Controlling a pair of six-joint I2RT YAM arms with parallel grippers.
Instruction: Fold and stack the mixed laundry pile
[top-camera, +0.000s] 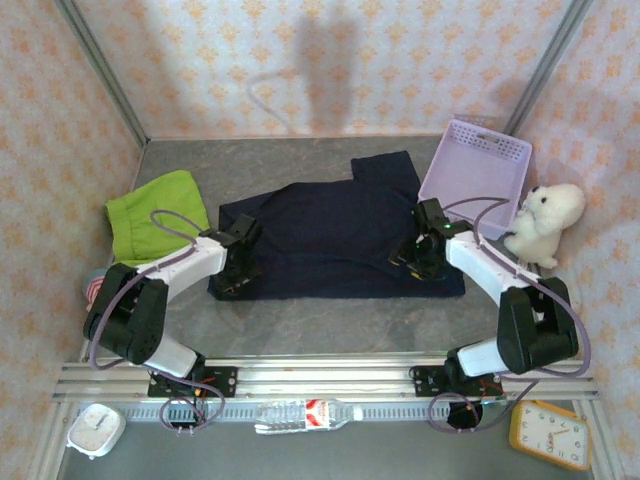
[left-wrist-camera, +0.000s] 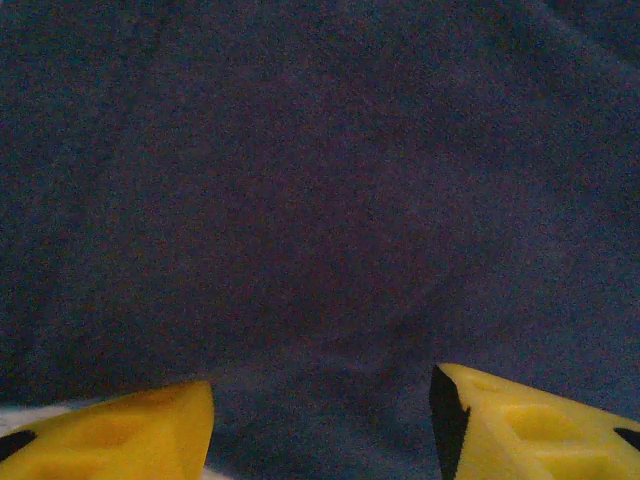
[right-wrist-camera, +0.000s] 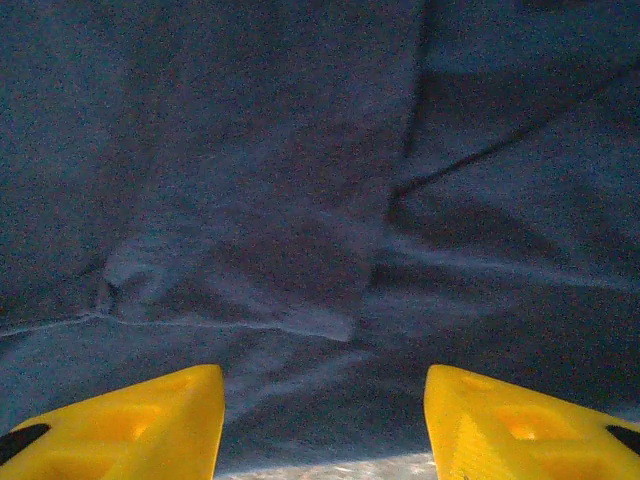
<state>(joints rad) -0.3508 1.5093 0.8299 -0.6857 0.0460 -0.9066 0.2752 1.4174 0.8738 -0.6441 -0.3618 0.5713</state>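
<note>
Partly covered, navy garment (top-camera: 340, 225), left hand (left-wrist-camera: 322, 400) and right hand (right-wrist-camera: 324, 392) unclenched over it, fingers (left-wrist-camera: 120, 430) cropped

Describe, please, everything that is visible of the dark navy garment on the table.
The navy garment is a large, plain, soft-looking cloth, dark blue and matte. It lies spread almost flat in the middle of the grey table, one sleeve-like part pointing to the far side, with shallow folds and a hem edge near the right claw. The left claw and the right one hang low over its near corners, fingers apart; contact is unclear.
</note>
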